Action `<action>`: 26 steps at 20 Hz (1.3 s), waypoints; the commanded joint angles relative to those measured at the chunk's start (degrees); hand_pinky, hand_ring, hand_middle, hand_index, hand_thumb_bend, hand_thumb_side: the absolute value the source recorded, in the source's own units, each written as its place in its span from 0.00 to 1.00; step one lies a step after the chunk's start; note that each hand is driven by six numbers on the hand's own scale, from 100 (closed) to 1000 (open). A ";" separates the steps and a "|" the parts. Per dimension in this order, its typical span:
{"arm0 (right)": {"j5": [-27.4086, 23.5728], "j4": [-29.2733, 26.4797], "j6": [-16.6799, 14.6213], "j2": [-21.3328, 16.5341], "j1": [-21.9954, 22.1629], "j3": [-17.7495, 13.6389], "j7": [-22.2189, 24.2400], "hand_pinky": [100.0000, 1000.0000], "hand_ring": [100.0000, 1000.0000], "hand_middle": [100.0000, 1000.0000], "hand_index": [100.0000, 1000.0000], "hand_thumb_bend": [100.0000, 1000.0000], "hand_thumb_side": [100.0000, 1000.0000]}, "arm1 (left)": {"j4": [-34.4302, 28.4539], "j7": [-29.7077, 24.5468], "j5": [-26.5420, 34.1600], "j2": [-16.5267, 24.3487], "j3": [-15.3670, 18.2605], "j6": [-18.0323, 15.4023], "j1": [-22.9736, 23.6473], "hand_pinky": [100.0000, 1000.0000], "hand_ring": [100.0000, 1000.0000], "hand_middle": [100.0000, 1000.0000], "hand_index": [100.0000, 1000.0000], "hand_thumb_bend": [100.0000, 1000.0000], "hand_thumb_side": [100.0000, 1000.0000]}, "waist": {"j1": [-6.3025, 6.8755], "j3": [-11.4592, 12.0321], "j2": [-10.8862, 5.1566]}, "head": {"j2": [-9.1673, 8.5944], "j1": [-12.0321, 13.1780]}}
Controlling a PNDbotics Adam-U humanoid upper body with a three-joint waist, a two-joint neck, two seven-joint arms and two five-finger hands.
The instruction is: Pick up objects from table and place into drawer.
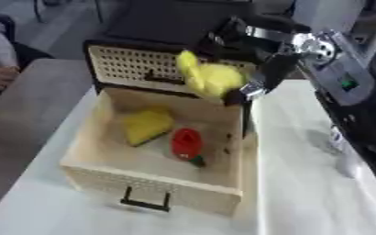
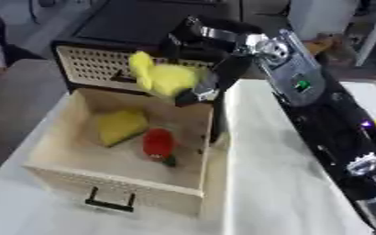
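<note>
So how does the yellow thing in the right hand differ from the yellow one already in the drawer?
The held yellow object hangs in the air over the back of the open drawer, gripped by the right hand; the yellow object in the drawer lies on the drawer floor beside a red object. The held one looks paler and lumpier, the lying one darker and wedge-like. Both are yellow.

Three soft toys, one open drawer, one robot hand.

Two toys lie inside the drawer (image 1: 155, 186), a yellow one (image 1: 147, 125) and a red one (image 1: 186, 143); a third, yellow toy (image 1: 210, 78) is held above it in the one robot hand (image 1: 259, 75) showing.
</note>
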 commanded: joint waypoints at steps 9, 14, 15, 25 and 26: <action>-1.75 1.43 -6.07 -0.81 -0.34 -1.80 7.36 0.76 0.90 0.62 0.70 0.76 0.65 | -0.75 -0.04 -0.87 0.28 -0.02 0.48 -0.81 0.94 0.90 0.79 1.00 0.16 0.99 | 0.21 -0.16 -0.11 | 0.33 0.78; -12.84 -6.05 -1.68 -3.40 0.87 -4.48 2.26 0.75 0.89 0.60 0.67 0.62 0.85 | -0.75 -0.89 -1.82 0.54 -0.11 -1.00 0.14 0.93 0.90 0.78 1.00 0.14 0.97 | 0.71 -0.60 -0.21 | 0.36 1.39; -16.40 -8.56 -0.21 -4.34 1.45 -5.49 0.18 0.75 0.88 0.59 0.67 0.59 0.91 | -0.75 -1.09 -2.38 0.80 -0.03 -1.57 0.50 0.93 0.90 0.78 1.00 0.13 0.97 | 0.85 -0.78 -0.22 | 0.34 1.67; -47.26 -35.44 11.14 -13.96 11.44 -14.34 -24.37 0.68 0.83 0.58 0.66 0.26 1.00 | -0.75 0.72 -17.14 9.36 0.08 -13.56 4.29 0.66 0.72 0.61 0.87 0.00 0.77 | 2.12 -3.13 -0.71 | 0.32 4.34; -49.04 -37.33 11.45 -14.52 12.59 -15.15 -27.01 0.68 0.83 0.58 0.66 0.23 1.00 | -0.75 1.60 -19.12 10.35 0.01 -13.91 4.54 0.60 0.69 0.58 0.85 0.00 0.77 | 2.21 -3.32 -0.76 | 0.47 4.51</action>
